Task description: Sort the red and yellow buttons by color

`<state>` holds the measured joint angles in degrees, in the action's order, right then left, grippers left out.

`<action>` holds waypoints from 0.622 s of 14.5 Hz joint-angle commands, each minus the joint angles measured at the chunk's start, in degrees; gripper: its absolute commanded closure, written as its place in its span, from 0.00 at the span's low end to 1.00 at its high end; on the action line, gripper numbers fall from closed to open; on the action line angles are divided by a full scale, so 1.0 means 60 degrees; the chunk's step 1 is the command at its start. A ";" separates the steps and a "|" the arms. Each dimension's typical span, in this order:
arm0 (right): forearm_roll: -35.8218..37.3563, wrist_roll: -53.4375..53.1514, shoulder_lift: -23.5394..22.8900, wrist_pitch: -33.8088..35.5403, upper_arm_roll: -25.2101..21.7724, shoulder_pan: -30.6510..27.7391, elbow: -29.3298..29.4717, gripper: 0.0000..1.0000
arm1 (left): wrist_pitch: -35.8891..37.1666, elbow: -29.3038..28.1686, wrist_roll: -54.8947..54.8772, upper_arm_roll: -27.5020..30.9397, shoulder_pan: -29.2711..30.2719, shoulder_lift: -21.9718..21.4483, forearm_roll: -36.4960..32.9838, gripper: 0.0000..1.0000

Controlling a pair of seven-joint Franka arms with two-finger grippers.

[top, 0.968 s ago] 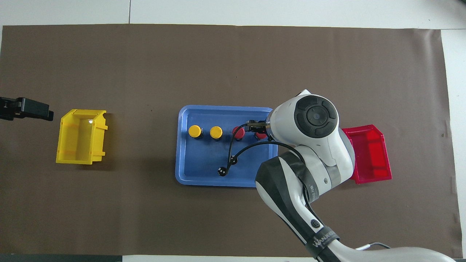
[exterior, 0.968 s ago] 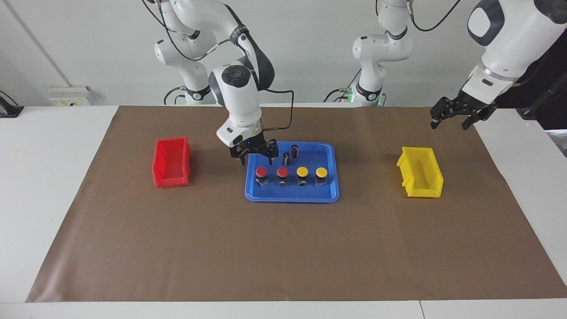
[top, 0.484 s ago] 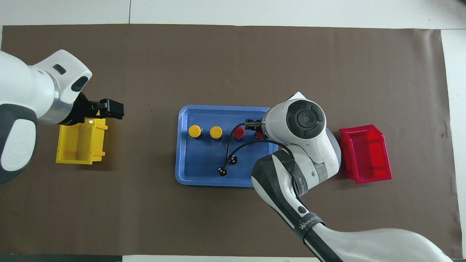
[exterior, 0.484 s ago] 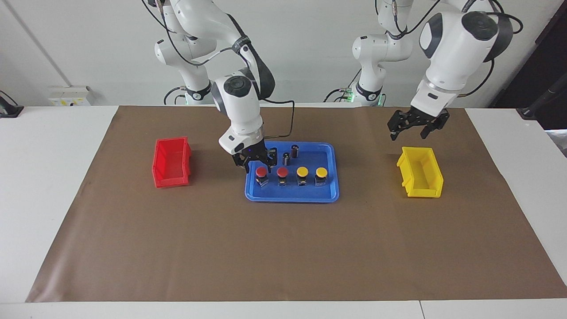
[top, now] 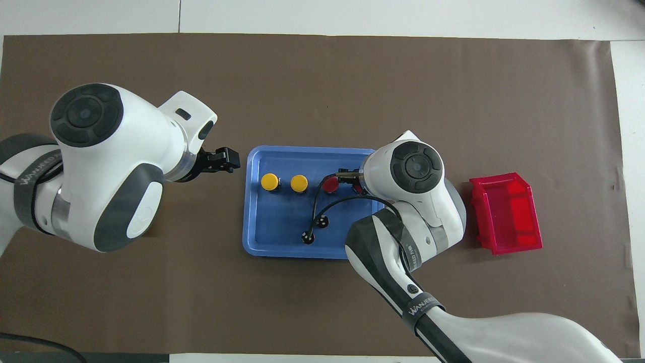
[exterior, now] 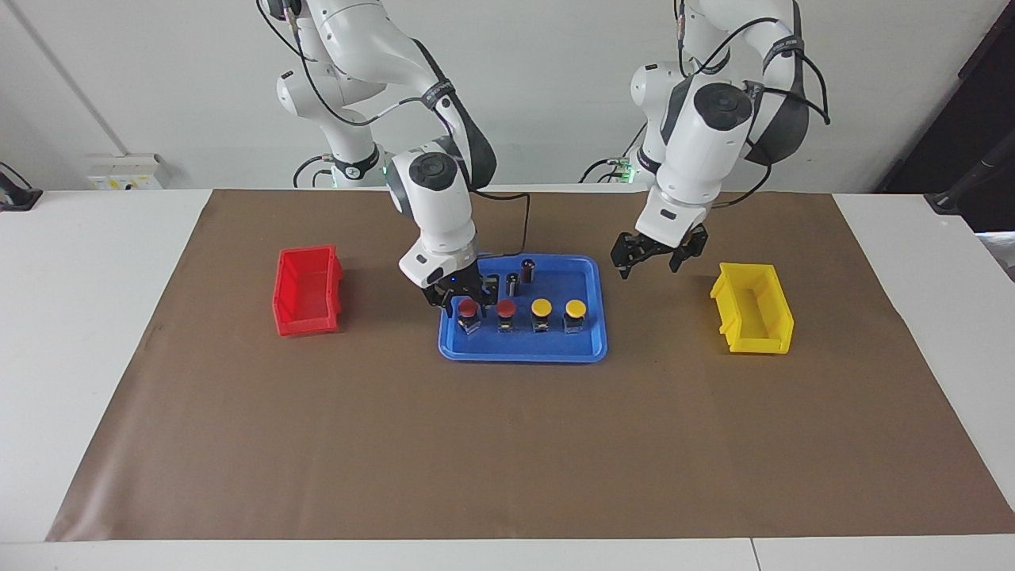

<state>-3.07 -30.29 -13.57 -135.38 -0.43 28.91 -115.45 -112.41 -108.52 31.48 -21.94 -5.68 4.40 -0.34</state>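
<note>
Buttons sat in a row in the blue tray [exterior: 591, 349]: two red-capped toward the right arm's end, two yellow-capped toward the left arm's end. The end red button [exterior: 469, 308] was under the right gripper [exterior: 458, 295], whose fingers stood spread, either side of the cap, grasping nothing yet. The second red button [exterior: 507, 308] stood just beside it, so the lowered fingers needed to straddle only the end one. Judged best approach: come straight down, clench on the block base below the cap, lift clear before swinging to the red bin [exterior: 306, 290]. Risk: a finger clipping the neighbour, or the two dark cylinders [exterior: 520, 276] nearer the robots. The left gripper [exterior: 654, 255] hung over the paper between the tray and the yellow bin [exterior: 752, 308], fingers apart, empty. The end yellow button [exterior: 575, 308] looked like its likely pick.
</note>
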 commanded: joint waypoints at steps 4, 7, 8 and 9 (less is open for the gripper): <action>-0.0132 0.0273 0.0210 0.0093 -0.0017 0.0030 -0.0299 0.35 | -0.1097 -0.0487 0.0904 -0.0605 0.0039 0.0408 -0.0296 0.00; -0.0132 0.0273 0.0210 0.0093 -0.0017 0.0045 -0.0300 0.35 | -0.1274 -0.0487 0.1243 -0.0723 -0.0004 0.0629 -0.0427 0.00; -0.0118 0.0273 0.0210 0.0079 -0.0017 0.0045 -0.0300 0.36 | -0.1318 -0.0487 0.1272 -0.0723 -0.0019 0.0658 -0.0471 0.00; -0.0118 0.0273 0.0210 0.0079 -0.0017 0.0045 -0.0300 0.38 | -0.1347 -0.0501 0.1287 -0.0738 -0.0019 0.0673 -0.0486 0.00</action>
<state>-3.07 -29.95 -13.55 -135.05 -0.38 28.96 -115.98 -118.85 -110.80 37.37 -26.14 -5.69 8.40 -1.20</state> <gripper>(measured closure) 0.357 0.000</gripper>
